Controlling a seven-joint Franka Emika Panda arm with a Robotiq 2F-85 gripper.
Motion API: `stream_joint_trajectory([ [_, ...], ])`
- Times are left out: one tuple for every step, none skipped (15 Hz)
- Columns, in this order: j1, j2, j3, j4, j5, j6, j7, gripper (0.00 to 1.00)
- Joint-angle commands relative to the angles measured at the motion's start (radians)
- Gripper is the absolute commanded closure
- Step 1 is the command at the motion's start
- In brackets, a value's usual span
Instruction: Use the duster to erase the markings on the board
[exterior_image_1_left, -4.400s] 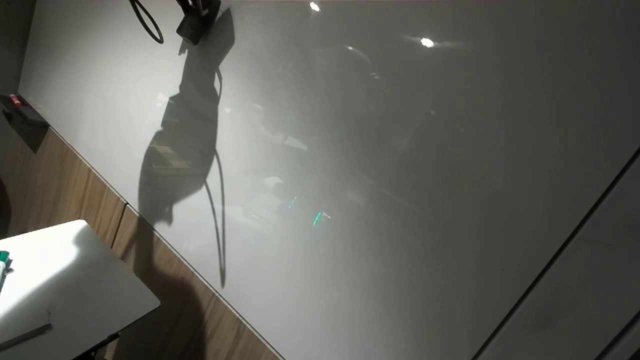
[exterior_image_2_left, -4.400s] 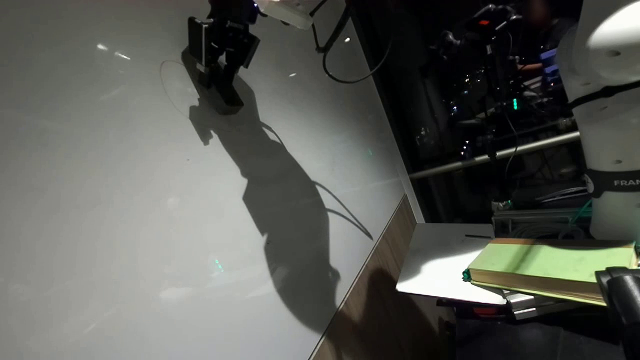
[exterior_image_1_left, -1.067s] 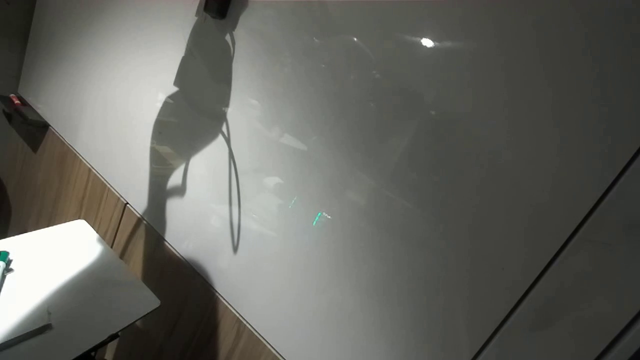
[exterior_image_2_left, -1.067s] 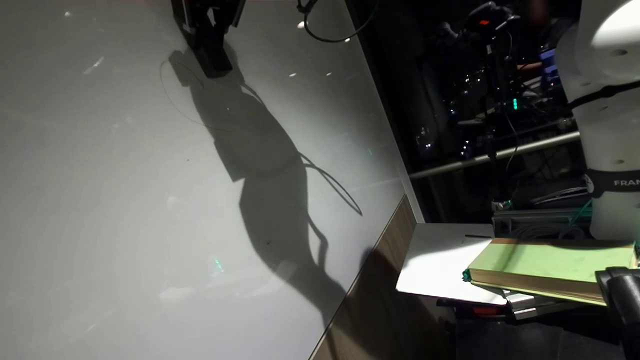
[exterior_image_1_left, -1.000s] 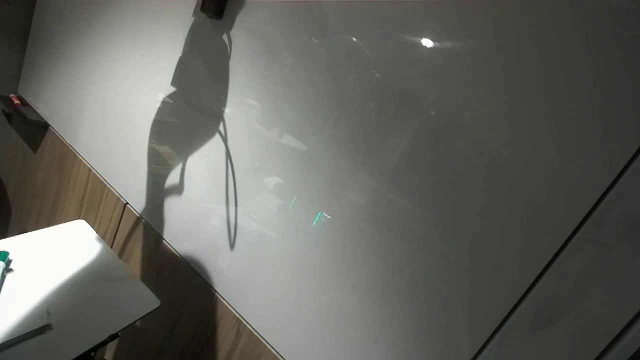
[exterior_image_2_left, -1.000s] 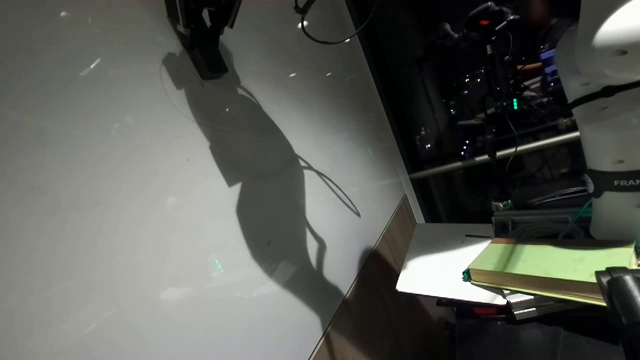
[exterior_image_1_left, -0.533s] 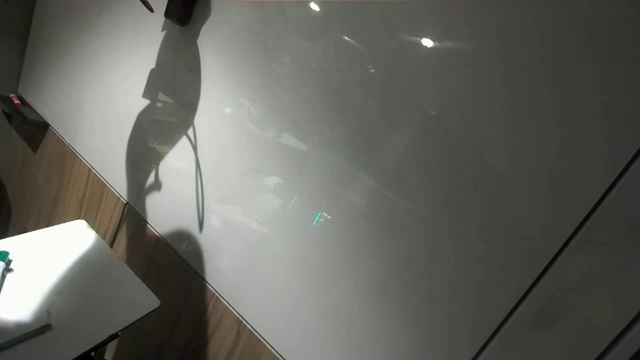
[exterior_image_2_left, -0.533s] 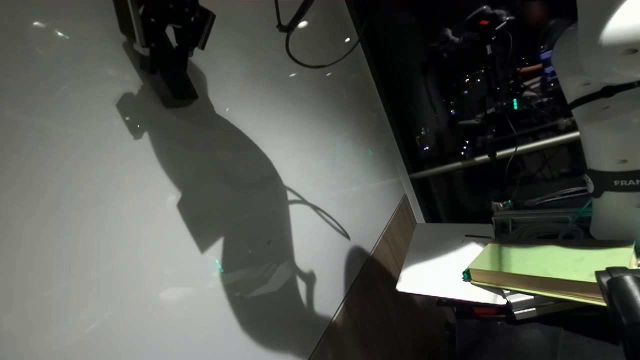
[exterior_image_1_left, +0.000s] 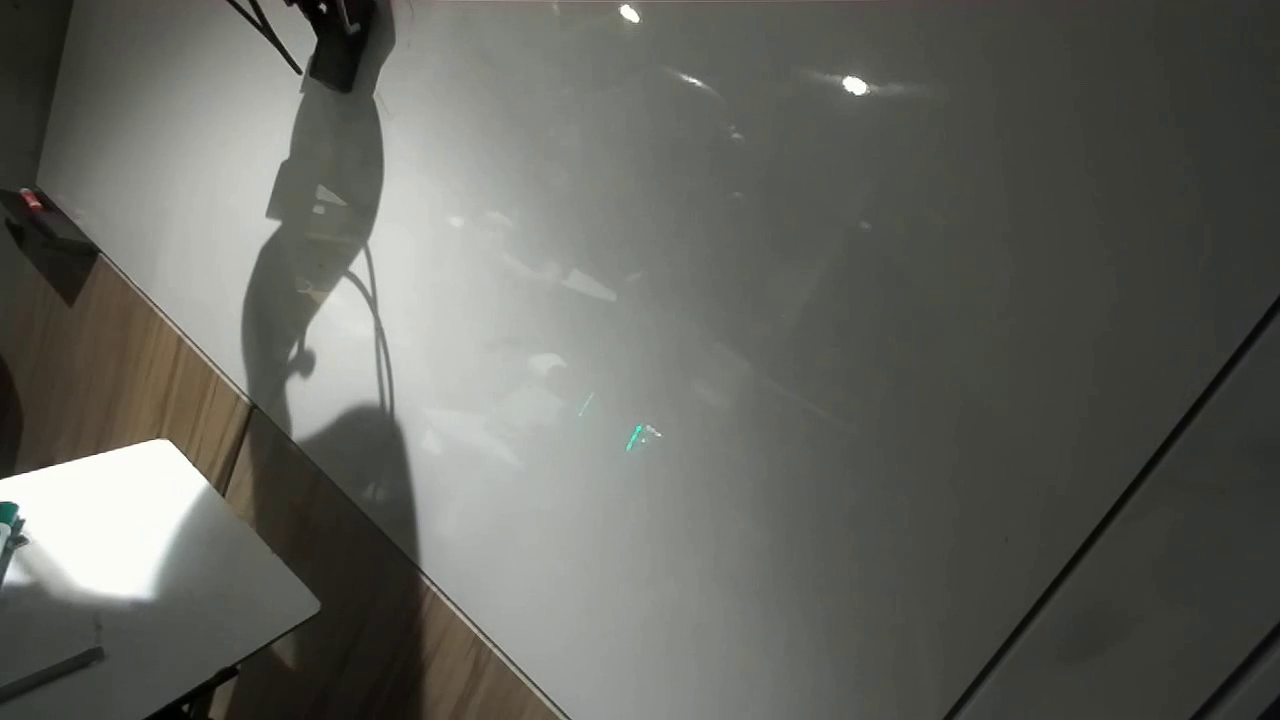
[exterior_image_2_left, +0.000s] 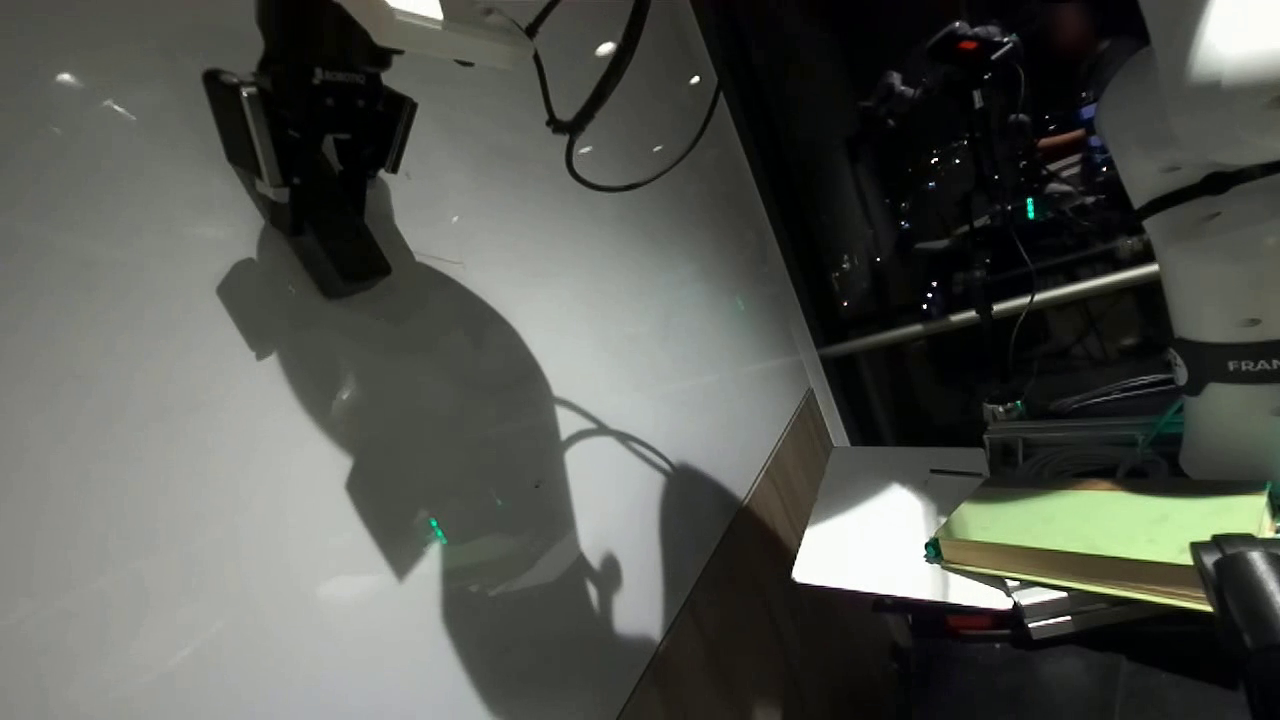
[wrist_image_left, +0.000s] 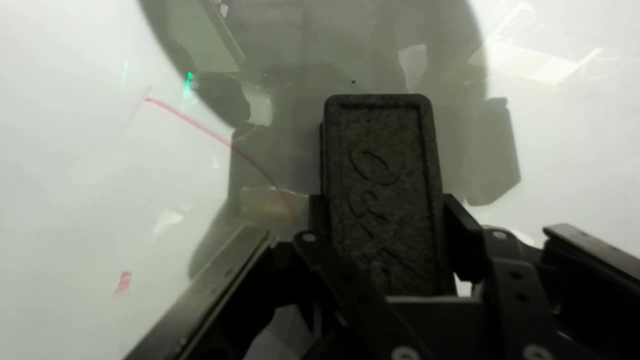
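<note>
My gripper (wrist_image_left: 385, 215) is shut on the duster (wrist_image_left: 382, 165), a dark grey oblong block, with one finger on each long side. The duster also shows in both exterior views (exterior_image_2_left: 345, 260) (exterior_image_1_left: 336, 70), below the gripper (exterior_image_2_left: 322, 190) and against or close to the large glossy board (exterior_image_2_left: 150, 450). I cannot tell whether it touches. The markings (wrist_image_left: 210, 132) show in the wrist view as a thin red curve left of the duster, running down toward the left finger. A short red mark (wrist_image_left: 122, 282) lies farther left. In an exterior view only a faint piece of the markings (exterior_image_2_left: 440, 261) shows; the gripper covers the area beside it.
A small white table (exterior_image_1_left: 200, 560) stands below the board, with a green-capped marker (exterior_image_1_left: 8, 515) and a dark strip (exterior_image_1_left: 55, 673). A green book (exterior_image_2_left: 1100, 525) lies at its side. A dark holder (exterior_image_1_left: 50, 225) sits at the board's edge. Cables (exterior_image_2_left: 600, 90) loop beside the arm.
The gripper, holding the duster, moved up, then left and down across the board in an exterior view. The curve's loop, visible earlier there, is now behind the gripper or gone.
</note>
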Motion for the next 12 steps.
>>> stream_joint_trajectory([
  [0.026,0.043,-0.066,0.035,-0.056,0.025,0.003,0.69],
  [0.031,0.039,-0.077,0.036,-0.049,0.024,-0.004,0.69],
  [0.034,0.033,-0.084,0.03,-0.051,0.026,-0.005,0.69],
  [0.035,0.028,-0.093,0.024,-0.054,0.032,-0.01,0.69],
  [0.036,0.021,-0.105,0.016,-0.052,0.038,-0.015,0.69],
  [0.035,0.008,-0.121,0.009,-0.039,0.041,-0.031,0.69],
  [0.032,-0.002,-0.134,-0.001,-0.032,0.048,-0.04,0.69],
  [0.024,-0.021,-0.155,-0.021,-0.018,0.058,-0.057,0.69],
  [0.019,-0.042,-0.168,-0.04,-0.008,0.062,-0.064,0.69],
  [0.013,-0.069,-0.182,-0.066,0.004,0.06,-0.07,0.69],
  [0.005,-0.088,-0.194,-0.089,0.007,0.063,-0.07,0.69],
  [-0.004,-0.105,-0.207,-0.112,0.008,0.07,-0.07,0.69],
])
